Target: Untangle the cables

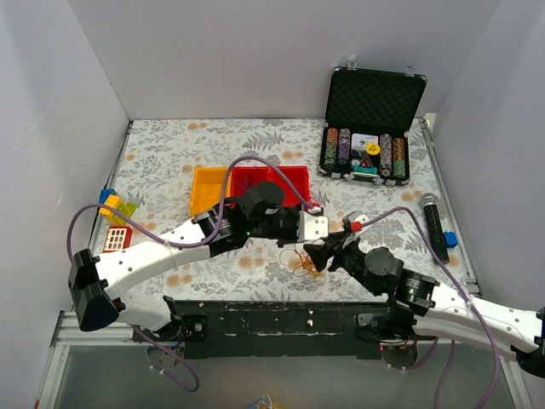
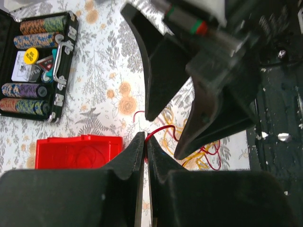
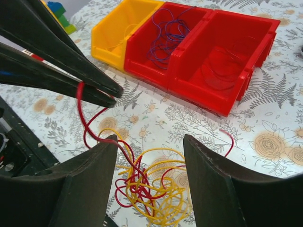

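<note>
1. Pinching one red strand (image 3: 79, 99) between fully closed fingers, the left gripper (image 2: 146, 138) holds it raised above the tangle of cables (image 3: 151, 187). We judge that this grip serves to draw the strand out of the yellow and red loops.
2. We locate the tangle hanging above the table (image 3: 156, 113), near its front edge and just in front of the bins.
3. The right gripper (image 3: 149, 142) stands wide open and holds nothing. Its fingers sit either side of the tangle, and we cannot tell whether they touch it. We judge that it is posed to restrain the remaining loops.
4. The middle red bin (image 3: 151, 66) contains blue strands (image 3: 165, 33). We infer that freed cables are sorted there.
5. Both arms reach inward, and their fingers meet over the tangle.
</note>
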`<action>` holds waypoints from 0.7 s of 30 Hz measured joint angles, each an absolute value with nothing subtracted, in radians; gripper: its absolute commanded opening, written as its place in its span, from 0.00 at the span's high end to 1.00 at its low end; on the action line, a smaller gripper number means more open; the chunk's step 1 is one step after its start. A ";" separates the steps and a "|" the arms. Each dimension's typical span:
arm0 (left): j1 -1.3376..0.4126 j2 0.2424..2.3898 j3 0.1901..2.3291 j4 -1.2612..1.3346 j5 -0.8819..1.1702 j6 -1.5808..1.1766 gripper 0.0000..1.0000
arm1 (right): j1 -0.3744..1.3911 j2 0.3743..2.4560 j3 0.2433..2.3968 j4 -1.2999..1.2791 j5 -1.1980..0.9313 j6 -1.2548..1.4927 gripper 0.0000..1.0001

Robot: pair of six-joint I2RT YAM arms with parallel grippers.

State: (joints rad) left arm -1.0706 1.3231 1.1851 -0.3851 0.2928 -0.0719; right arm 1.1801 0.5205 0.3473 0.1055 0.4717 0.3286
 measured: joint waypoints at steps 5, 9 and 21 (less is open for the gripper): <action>-1.071 1.346 1.273 -0.404 0.334 -0.123 1.00 | 1.180 0.607 0.347 0.161 0.533 0.313 0.40; -1.071 1.358 1.385 -0.437 0.397 -0.182 1.00 | 1.180 0.681 0.344 0.210 0.566 0.310 0.43; -1.071 1.451 1.708 -0.548 0.514 -0.319 1.00 | 1.180 0.753 0.249 0.369 0.542 0.392 0.44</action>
